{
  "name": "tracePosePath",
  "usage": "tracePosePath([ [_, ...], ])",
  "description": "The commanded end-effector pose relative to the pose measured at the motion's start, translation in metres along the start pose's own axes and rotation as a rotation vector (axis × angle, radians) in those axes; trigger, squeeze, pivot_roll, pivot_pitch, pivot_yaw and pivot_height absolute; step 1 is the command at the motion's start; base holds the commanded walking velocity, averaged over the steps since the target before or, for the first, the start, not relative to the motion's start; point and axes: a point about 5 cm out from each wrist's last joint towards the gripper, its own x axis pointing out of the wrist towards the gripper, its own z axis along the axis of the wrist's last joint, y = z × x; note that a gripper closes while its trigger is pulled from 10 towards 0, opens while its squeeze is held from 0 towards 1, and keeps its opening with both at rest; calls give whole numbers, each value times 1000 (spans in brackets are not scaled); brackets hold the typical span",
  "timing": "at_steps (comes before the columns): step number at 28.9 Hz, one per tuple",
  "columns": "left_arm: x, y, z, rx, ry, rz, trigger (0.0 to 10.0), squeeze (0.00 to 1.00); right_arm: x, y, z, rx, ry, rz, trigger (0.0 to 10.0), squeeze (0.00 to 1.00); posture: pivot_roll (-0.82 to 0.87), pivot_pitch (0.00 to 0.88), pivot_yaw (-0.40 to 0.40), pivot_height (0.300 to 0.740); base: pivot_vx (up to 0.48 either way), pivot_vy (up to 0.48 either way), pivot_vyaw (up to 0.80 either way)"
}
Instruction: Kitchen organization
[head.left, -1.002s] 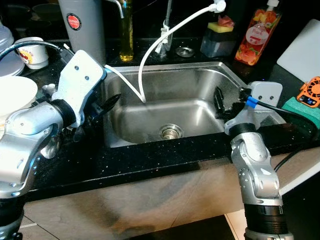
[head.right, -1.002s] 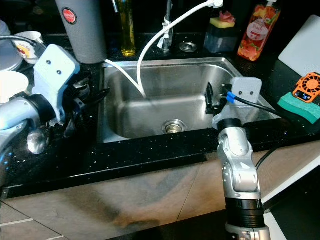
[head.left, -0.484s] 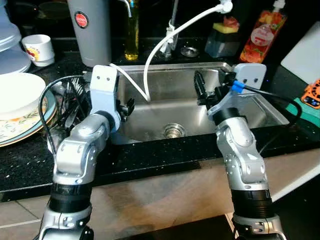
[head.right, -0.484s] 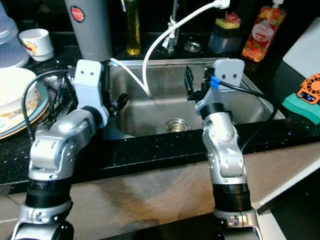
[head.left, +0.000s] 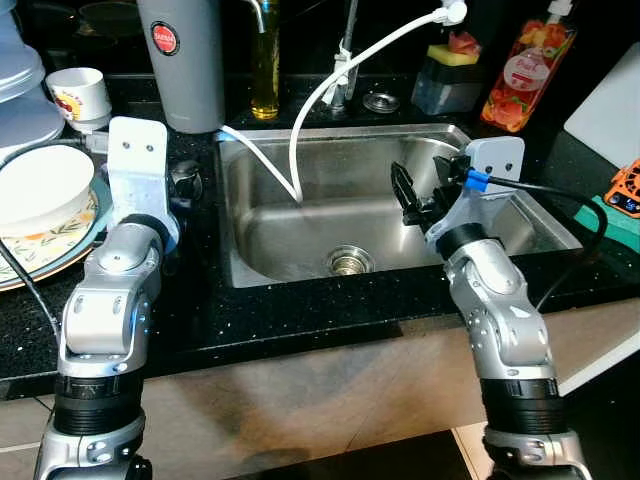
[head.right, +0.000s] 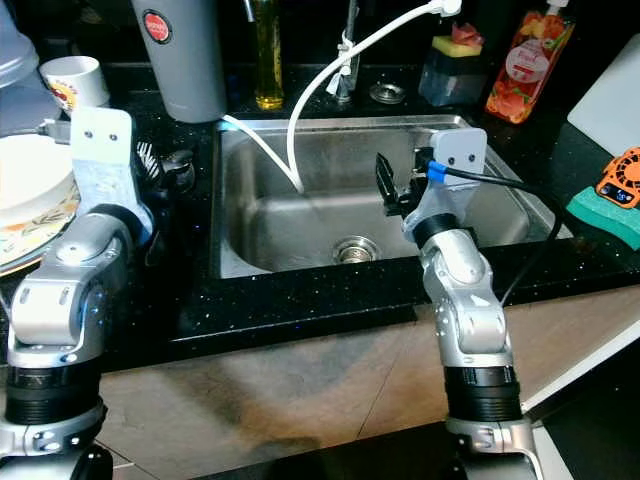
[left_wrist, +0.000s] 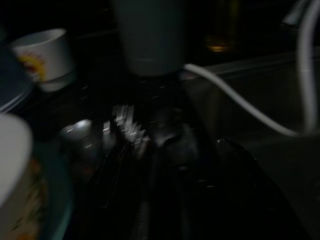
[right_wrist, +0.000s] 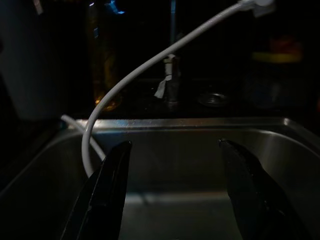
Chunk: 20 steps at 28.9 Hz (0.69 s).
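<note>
Tools poised: right tool (head.left: 402, 187) hangs wide open and empty over the stainless steel sink (head.left: 500, 190), while left tool (left_wrist: 175, 165), also spread and empty, hovers over dark metal cutlery (head.right: 150, 160) at nine o'clock on the black table (head.left: 300, 320), likely lining up a pick.

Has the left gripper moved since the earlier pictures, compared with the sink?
Yes. The left gripper has swung away from the sink rim to the counter on the robot's left, and now points at the cutlery beside the plate.

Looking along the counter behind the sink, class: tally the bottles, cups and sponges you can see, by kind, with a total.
Bottles: 2, oil bottle, soap bottle
Cups: 1, white cup
Sponges: 2, yellow sponge, green sponge
Total: 5
</note>
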Motion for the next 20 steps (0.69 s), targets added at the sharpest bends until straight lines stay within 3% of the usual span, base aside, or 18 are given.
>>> tracePosePath([
  [1, 0, -6, 4, 7, -24, -25, 10000, 0, -1, -9, -2, 36, 16, -38, 10000, 0, 101, 23, -47, 740, 0, 0, 0],
  [8, 1, -14, 5, 16, -43, -62, 10000, 0, -3, -16, -2, 25, 9, -86, 10000, 0, 101, 23, -47, 740, 0, 0, 0],
  [14, 2, -16, -1, -3, 73, -85, 10000, 0, -4, -16, -1, 3, 0, -89, 10000, 0, 96, 28, -37, 740, 0, 0, 0],
  [17, 4, -9, -3, -79, 129, -28, 10000, 0, -4, -16, 0, 4, -1, -86, 10000, 0, 99, 34, -35, 740, 0, 0, 0],
  [20, 4, -13, -11, -125, 180, -25, 10000, 0, -4, -16, -1, 7, 3, -89, 10000, 0, 103, 38, -38, 740, 0, 0, 0],
])
